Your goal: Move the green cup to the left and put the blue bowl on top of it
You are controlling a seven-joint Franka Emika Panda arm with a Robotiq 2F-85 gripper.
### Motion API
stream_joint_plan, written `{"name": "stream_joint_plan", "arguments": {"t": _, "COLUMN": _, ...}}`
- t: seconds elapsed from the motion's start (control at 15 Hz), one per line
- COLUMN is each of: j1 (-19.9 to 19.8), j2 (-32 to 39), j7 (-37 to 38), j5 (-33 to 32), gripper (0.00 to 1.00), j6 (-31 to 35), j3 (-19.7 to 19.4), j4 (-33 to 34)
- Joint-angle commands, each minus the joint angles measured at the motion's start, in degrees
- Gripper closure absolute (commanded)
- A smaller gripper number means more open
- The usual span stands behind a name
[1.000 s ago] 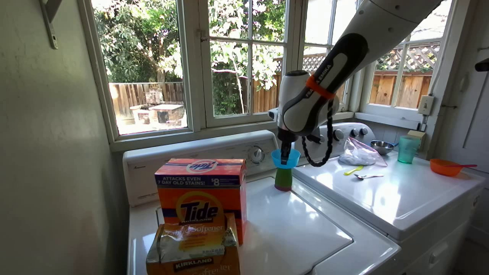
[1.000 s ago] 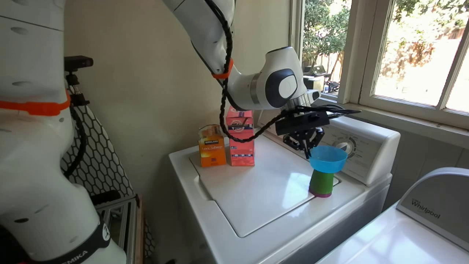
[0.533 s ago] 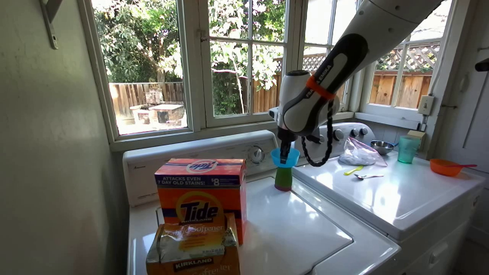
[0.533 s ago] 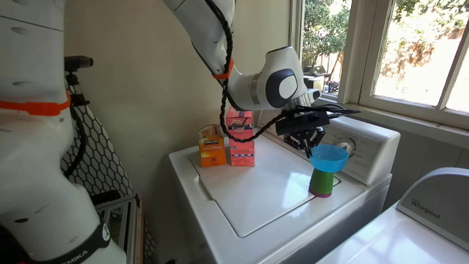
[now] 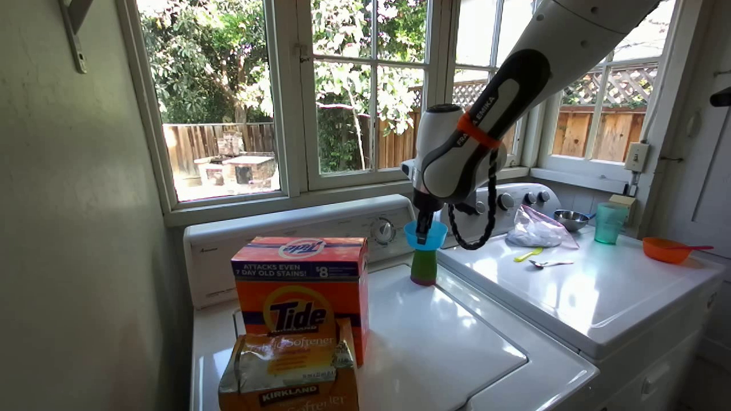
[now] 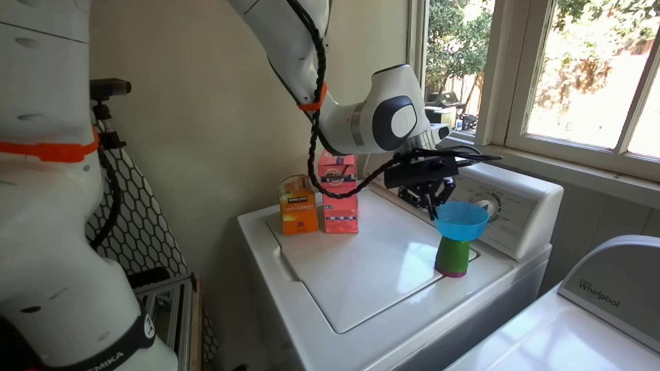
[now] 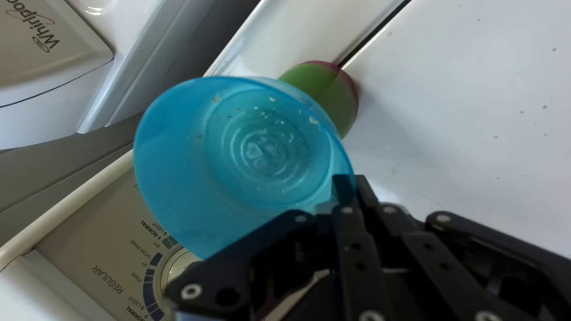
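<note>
The blue bowl (image 5: 437,238) is held over the green cup (image 5: 424,268), and both also show in an exterior view, the bowl (image 6: 464,221) above the cup (image 6: 452,257). My gripper (image 7: 354,180) is shut on the bowl's rim, one finger inside and one outside. The cup stands on the washer with its wider, purple-edged end down. In the wrist view the bowl (image 7: 263,147) hides most of the cup (image 7: 330,91). The bowl's bottom overlaps the cup's top in both exterior views. I cannot tell if they touch.
A Tide box (image 5: 302,308) and a fabric softener box (image 5: 291,371) stand on the washer (image 5: 434,342). The washer's control panel (image 6: 508,206) rises behind the bowl. The dryer (image 5: 571,308) holds a plastic bag (image 5: 534,231), metal bowl (image 5: 571,220), teal cup (image 5: 610,222), orange bowl (image 5: 662,251) and utensils.
My gripper and the blue bowl have shifted a few pixels, a little left in an exterior view. The green cup has not moved. The grip on the rim is unchanged.
</note>
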Motion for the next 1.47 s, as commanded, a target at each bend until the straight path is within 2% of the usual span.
{"name": "stream_joint_plan", "arguments": {"t": 0.0, "j1": 0.7, "j2": -0.7, "j7": 2.7, "j5": -1.8, "gripper": 0.99, "j6": 1.8, "j3": -0.8, "j4": -1.7}}
{"name": "stream_joint_plan", "arguments": {"t": 0.2, "j1": 0.7, "j2": -0.6, "j7": 3.1, "j5": -2.0, "gripper": 0.99, "j6": 1.7, "j3": -0.8, "j4": -1.7}}
{"name": "stream_joint_plan", "arguments": {"t": 0.27, "j1": 0.8, "j2": -0.6, "j7": 3.2, "j5": -2.0, "gripper": 0.71, "j6": 1.5, "j3": -0.8, "j4": -1.6}}
{"name": "stream_joint_plan", "arguments": {"t": 0.4, "j1": 0.6, "j2": -0.5, "j7": 2.9, "j5": -1.8, "gripper": 0.66, "j6": 1.7, "j3": -0.6, "j4": -1.6}}
{"name": "stream_joint_plan", "arguments": {"t": 0.8, "j1": 0.8, "j2": -0.5, "j7": 2.9, "j5": -1.9, "gripper": 0.2, "j6": 1.6, "j3": -0.7, "j4": -1.5}}
{"name": "stream_joint_plan", "arguments": {"t": 1.0, "j1": 1.7, "j2": -1.2, "j7": 4.4, "j5": -3.7, "gripper": 0.01, "j6": 1.5, "j3": -1.5, "j4": -1.8}}
{"name": "stream_joint_plan", "arguments": {"t": 1.13, "j1": 3.7, "j2": -2.6, "j7": 8.6, "j5": -8.0, "gripper": 0.0, "j6": 1.4, "j3": -3.5, "j4": -2.5}}
{"name": "stream_joint_plan", "arguments": {"t": 1.27, "j1": 6.5, "j2": -4.8, "j7": 16.0, "j5": -15.3, "gripper": 0.0, "j6": 1.8, "j3": -6.6, "j4": -3.5}}
{"name": "stream_joint_plan", "arguments": {"t": 1.4, "j1": 7.8, "j2": -7.2, "j7": 21.9, "j5": -20.5, "gripper": 0.0, "j6": 1.8, "j3": -7.9, "j4": -4.7}}
